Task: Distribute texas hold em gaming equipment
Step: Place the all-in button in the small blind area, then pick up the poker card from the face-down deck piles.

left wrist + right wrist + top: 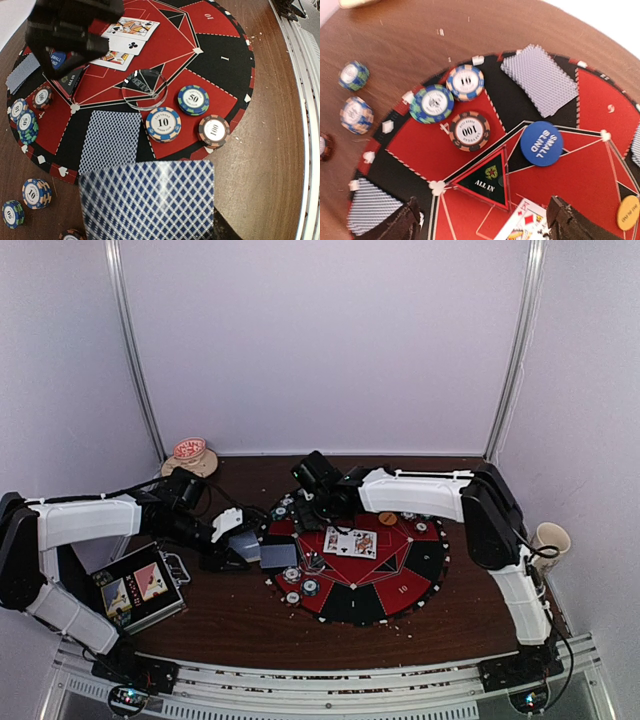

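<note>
A round red-and-black poker mat [352,602] lies mid-table. My left gripper [250,552] is shut on a stack of blue-diamond-backed playing cards [147,200] at the mat's left edge; the cards hide its fingers. One face-down card [111,140] lies on the mat beside chips marked 10 [163,124], 50 [193,100] and 100 [214,131]. My right gripper [485,222] hangs open over the mat's far left, above the "ALL IN" triangle [487,177]. The blue "SMALL BLIND" button [541,143] and three chips [469,131] lie just beyond it.
Face-up cards [350,542] lie at the mat's centre, with an orange button [387,518] behind them. Loose chip stacks [36,192] sit on the wood left of the mat. A metal case [138,585] lies front left. A beige mug [552,538] stands far right.
</note>
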`<state>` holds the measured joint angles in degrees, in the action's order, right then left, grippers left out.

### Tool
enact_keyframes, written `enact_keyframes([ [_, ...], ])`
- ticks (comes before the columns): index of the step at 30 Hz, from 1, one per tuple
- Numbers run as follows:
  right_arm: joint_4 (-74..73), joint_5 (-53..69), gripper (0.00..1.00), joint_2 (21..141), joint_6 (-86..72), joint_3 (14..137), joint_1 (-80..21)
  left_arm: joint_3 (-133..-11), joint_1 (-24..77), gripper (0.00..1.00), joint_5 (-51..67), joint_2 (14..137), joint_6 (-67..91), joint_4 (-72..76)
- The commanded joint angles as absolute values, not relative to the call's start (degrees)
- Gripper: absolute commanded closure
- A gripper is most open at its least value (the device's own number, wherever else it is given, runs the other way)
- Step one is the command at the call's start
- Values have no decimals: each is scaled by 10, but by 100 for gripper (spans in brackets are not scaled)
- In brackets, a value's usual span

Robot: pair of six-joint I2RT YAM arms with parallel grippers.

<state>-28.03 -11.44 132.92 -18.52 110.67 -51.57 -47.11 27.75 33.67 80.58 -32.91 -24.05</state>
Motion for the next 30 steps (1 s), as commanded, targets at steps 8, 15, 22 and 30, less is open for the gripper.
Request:
enact_keyframes([
  [8, -101, -69, 5, 1090, -212, 860, -520, -470, 275, 55, 346, 795, -331, -225],
  [15, 71, 67, 7, 1025, -260, 708, -530, -470, 274, 55, 344, 796, -331, -225],
  [22, 194, 172, 8, 1061, -329, 693, -573, -470, 275, 54, 345, 795, -331, -225],
  [30, 218, 196, 11, 1142, -379, 757, -589, -469, 275, 55, 347, 795, -331, -225],
])
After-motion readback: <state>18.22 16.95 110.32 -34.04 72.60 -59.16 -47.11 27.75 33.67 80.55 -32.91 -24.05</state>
